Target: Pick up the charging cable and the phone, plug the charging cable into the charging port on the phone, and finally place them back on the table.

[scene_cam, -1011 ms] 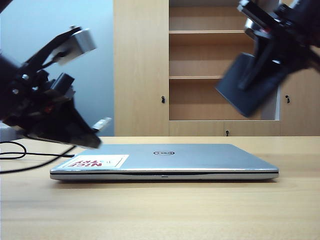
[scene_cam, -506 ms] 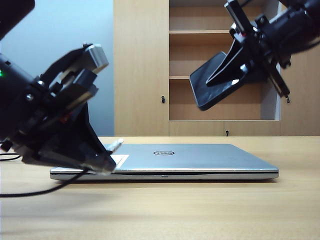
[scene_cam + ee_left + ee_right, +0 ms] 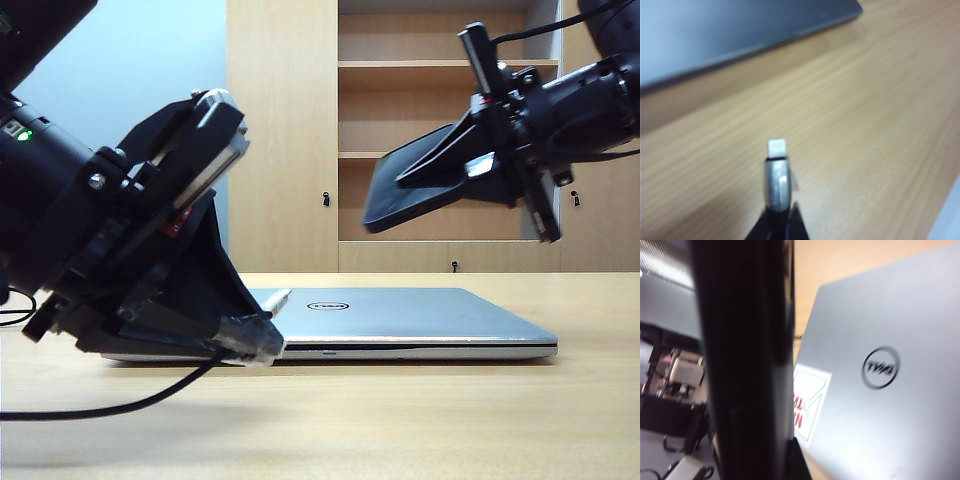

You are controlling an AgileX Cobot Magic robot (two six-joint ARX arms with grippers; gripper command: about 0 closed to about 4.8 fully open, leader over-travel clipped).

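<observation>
Plug and port are held apart in the air so we can line them up: left gripper [image 3: 250, 335], low over the worktop [image 3: 400, 420], has jaws clamped on the charging cable [image 3: 777, 175], silver tip bare; right gripper [image 3: 470, 165] pinches the phone [image 3: 420, 185], a flat glossy black slab, above the laptop [image 3: 400, 315].

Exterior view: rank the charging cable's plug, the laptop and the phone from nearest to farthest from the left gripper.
1. Charging cable plug: pinched in the left gripper, low on the left.
2. Laptop: closed on the table, just behind the plug.
3. Phone: held aloft by the right gripper, upper right.
</observation>
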